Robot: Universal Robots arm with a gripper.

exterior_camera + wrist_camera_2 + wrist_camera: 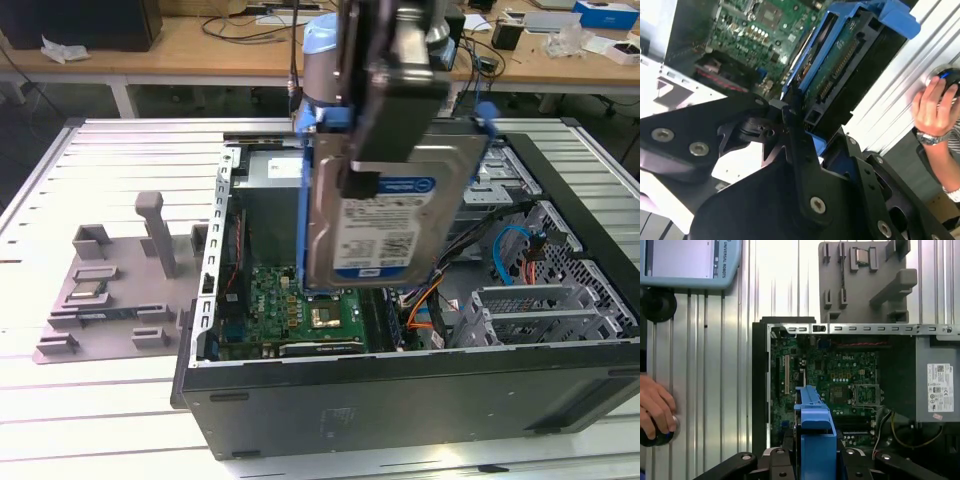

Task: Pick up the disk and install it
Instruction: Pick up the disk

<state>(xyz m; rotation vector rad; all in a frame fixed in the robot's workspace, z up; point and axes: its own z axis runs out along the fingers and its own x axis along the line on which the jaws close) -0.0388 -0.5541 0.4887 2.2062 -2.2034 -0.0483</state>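
One disk (385,230) gripped by one hand (366,172) above one computer case (400,400)

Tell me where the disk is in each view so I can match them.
Exterior view: the disk hangs label-out, centre, above the open case.
Second wrist view: its circuit-board side, near the motherboard.
First wrist view: edge-on blue bracket over the motherboard.
Shared landmark: the green motherboard.

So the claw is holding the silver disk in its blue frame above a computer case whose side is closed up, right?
Not quite: the computer case is open. The exterior view shows the claw holding the disk in its blue frame above it, with the green circuit board inside in plain sight.
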